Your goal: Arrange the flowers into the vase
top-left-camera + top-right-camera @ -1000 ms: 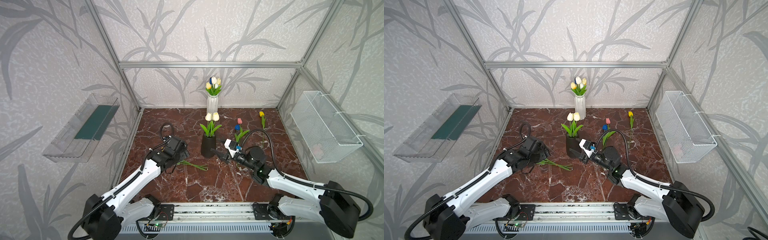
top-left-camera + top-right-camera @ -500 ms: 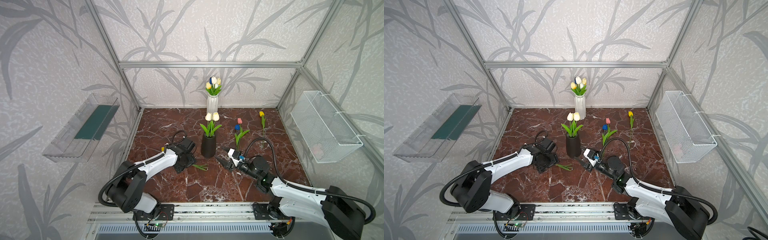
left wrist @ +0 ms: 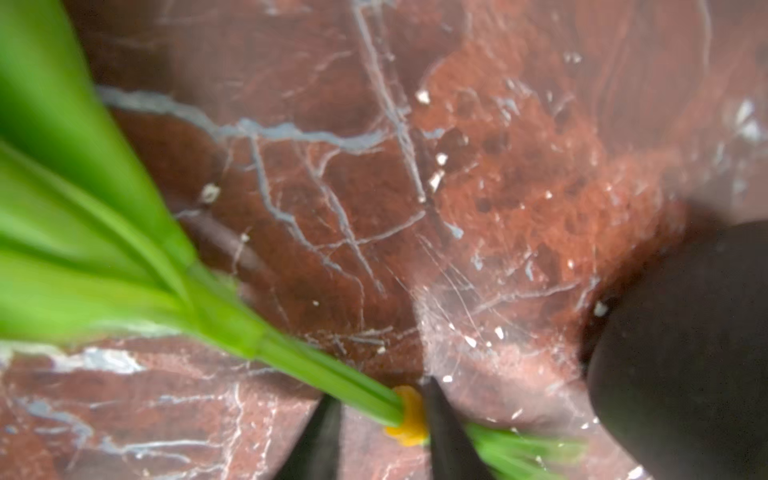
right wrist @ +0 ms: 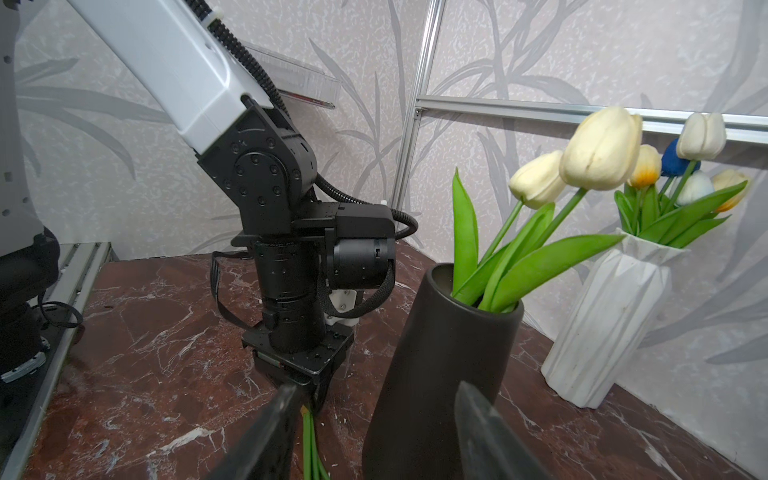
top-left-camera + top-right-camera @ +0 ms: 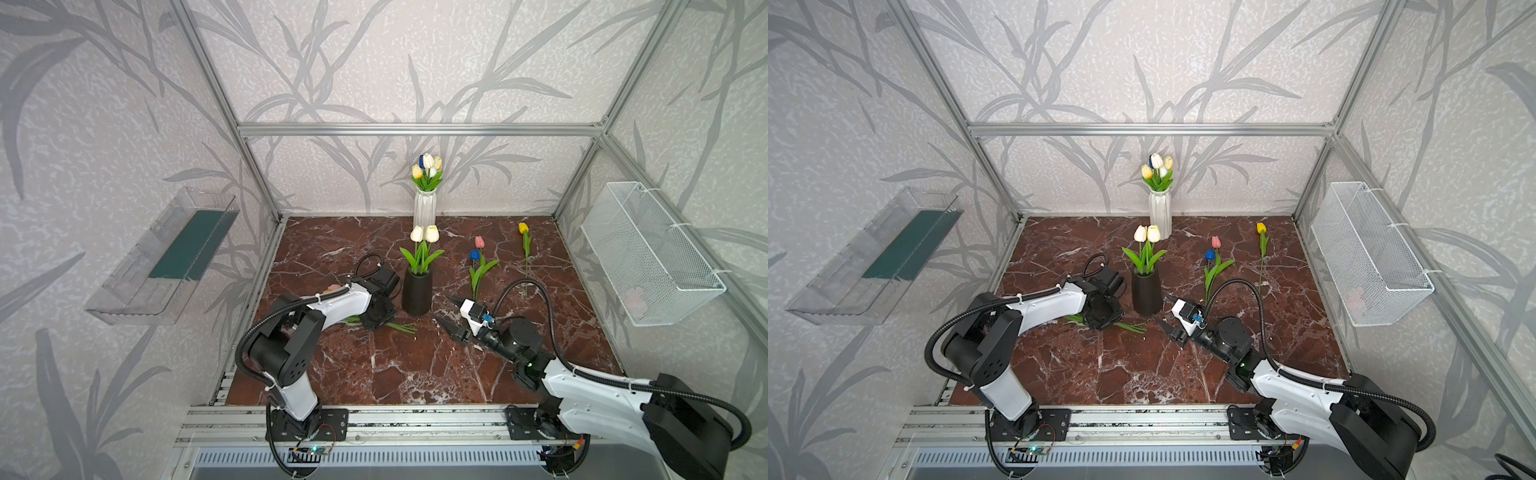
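Across the red-brown marble counter (image 5: 415,374), activity sits left of centre. Mid-counter, upright: tapered matt-black vase (image 5: 417,296), two cream tulips (image 5: 424,235) already in it. I judge it the target, since both arms reach it. The white ribbed ceramic vase (image 5: 424,208) of mixed tulips stands at the back wall, out of the way.

Just left of the black vase, the left pincer (image 3: 380,409) points down at the counter. Its fingertips are closing from either side of a bundle of green tulip stems (image 3: 324,374) lying flat, not yet clamped on it. Bundle heads: cannot make out.

Just right of the vase base, the right pincer (image 5: 443,308) holds its jaws apart, empty, and faces the vase. It is probably stationed to steady the vase or take over the stems.

The pink and blue tulip pair (image 5: 478,266) and the single yellow tulip (image 5: 524,249) lie flat to the right, not yet placed.

The grip point is the small yellow band (image 3: 409,415) tying the stems below the leaves. This is likely chosen so all stems lift together and the cut ends stay free for the vase mouth.
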Robot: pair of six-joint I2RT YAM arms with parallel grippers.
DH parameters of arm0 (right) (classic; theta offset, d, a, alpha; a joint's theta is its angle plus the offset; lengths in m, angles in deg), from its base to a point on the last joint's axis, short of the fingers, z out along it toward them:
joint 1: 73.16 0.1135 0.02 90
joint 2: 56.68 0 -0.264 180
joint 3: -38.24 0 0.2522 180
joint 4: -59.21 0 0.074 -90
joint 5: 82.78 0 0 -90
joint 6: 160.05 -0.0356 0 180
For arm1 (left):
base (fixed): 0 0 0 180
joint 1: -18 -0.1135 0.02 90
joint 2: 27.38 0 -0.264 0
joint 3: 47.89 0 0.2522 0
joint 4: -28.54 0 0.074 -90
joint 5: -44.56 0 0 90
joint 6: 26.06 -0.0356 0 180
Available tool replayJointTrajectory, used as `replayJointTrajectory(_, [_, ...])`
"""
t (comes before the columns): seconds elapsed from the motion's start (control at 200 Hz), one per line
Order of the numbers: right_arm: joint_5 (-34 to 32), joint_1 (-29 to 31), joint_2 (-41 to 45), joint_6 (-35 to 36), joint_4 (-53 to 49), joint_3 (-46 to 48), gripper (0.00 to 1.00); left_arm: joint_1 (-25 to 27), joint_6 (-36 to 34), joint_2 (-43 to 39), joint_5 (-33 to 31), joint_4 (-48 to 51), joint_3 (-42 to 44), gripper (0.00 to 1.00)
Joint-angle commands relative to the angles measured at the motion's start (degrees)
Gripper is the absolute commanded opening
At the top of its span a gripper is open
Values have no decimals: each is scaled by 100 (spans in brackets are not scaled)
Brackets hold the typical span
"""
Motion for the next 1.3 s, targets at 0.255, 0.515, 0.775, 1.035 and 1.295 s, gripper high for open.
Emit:
replayJointTrajectory(0.255, [-370,34,-68,50,569,141,63,-401,-1153,-61,-950,1040,-262,0])
replayJointTrajectory(0.515, [-570,34,-130,33,851,281,63,-470,-1842,-1126,-1739,1089,-356,0])
replayJointTrajectory(0.775, [-848,33,-203,22,983,369,63,-378,-3433,-3996,-2056,-1457,838,0])
replayJointTrajectory(1.035, [-920,34,-534,112,1565,464,63,-360,-5335,-4469,-453,-3419,569,0])
replayJointTrajectory(1.295, [-802,34,-400,166,1428,459,63,-249,-5939,-3971,1538,-5271,608,0])
